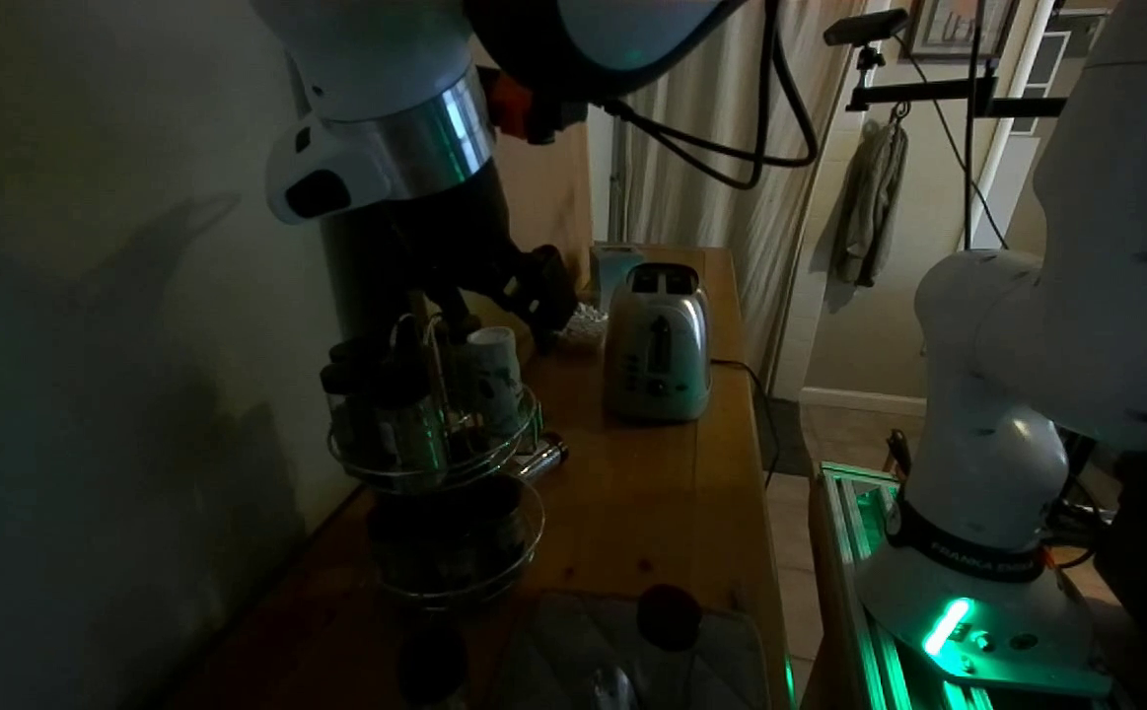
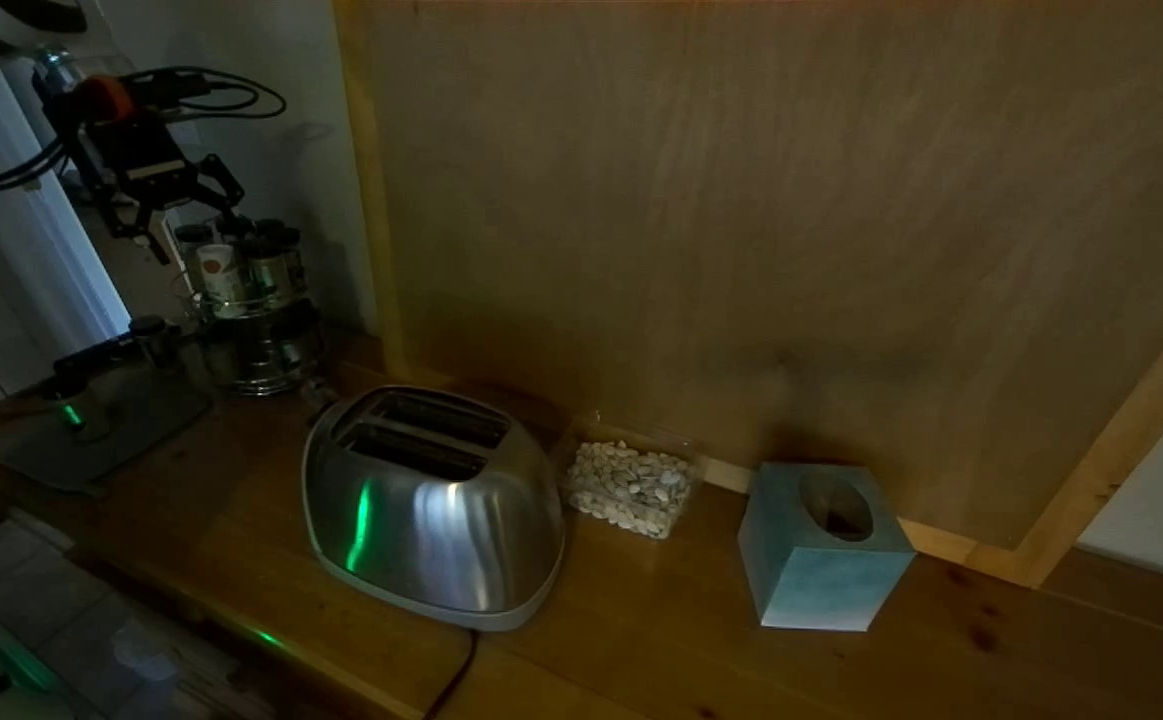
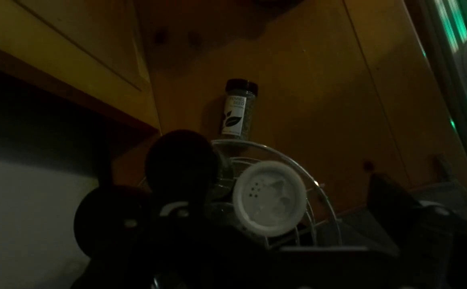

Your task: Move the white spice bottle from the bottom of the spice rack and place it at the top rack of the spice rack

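Looking along the brown wooden counter (image 1: 652, 493), near the round metal-wire spice rack (image 1: 450, 481), in an exterior view; facing the flat tan wooden panel (image 2: 741, 250), farther off, in an exterior view; sharing rack and counter. In wrist view, peering down just above the rack.

the jar label (image 3: 233, 120) reads "fennel seed", and the black band (image 1: 963, 548) around the robot base (image 1: 1012, 616) reads "franka emika".

Before me, dimly lit, a plain greyish wall (image 1: 139, 345) flanks a long, knotted brown wooden countertop (image 1: 672, 493); a flat, wood-framed brown panel (image 2: 741, 250) rises behind it. Beyond, a cream, folded fabric curtain (image 1: 746, 237) hangs near a white baseboard (image 1: 864, 402) and brownish tiled floor (image 1: 844, 434).
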`<state>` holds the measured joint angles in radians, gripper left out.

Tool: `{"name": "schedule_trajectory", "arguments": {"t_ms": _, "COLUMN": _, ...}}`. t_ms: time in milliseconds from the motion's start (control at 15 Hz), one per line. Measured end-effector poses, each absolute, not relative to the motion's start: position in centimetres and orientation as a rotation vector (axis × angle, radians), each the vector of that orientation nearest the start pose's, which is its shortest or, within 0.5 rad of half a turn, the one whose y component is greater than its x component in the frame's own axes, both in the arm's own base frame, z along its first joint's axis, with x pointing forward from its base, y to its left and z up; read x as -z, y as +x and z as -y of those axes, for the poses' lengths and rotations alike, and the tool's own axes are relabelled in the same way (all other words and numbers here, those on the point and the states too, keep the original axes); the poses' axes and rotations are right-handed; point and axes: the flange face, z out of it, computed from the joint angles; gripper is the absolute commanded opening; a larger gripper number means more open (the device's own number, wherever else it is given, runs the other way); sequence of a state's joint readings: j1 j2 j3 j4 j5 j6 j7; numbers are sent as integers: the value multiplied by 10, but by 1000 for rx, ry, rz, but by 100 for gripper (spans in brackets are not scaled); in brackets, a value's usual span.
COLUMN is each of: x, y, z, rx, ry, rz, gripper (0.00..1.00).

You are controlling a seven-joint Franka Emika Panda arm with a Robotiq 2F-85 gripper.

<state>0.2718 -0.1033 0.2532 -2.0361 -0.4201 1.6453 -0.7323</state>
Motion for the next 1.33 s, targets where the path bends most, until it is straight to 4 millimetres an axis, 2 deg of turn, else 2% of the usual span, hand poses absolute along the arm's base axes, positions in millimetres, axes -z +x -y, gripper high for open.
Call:
{"name": "schedule_trajectory", "arguments": {"t_ms": 333, "x": -482, "y": 453, "z": -203, "rx": -578, "ry": -2777, "rz": 2110, "gripper": 100}}
{"name": "schedule_trajectory", "arguments": {"t_ms": 533, "x": -497, "y": 458, "z": -201, "rx": -490, "ry": -2831, "rz": 2004, "gripper": 100}}
{"name": "schedule_trajectory", "arguments": {"t_ms": 800, "x": -531, "y": 461, "z": -190, "rx": -321, "ry": -2916, "rz": 1768, "gripper": 100}}
{"name": "schedule_trajectory", "arguments": {"t_ms": 1067, "x": -563, "y": 456, "z": -160, "rx": -191, "ry": -3053, "rz": 1482, "gripper": 100}}
{"name": "schedule_trajectory", "arguments": {"t_ms": 1333, "x": -585, "y": 449, "z": -137, "rx": -91, "ry": -3134, "rz": 1191, "gripper": 100}}
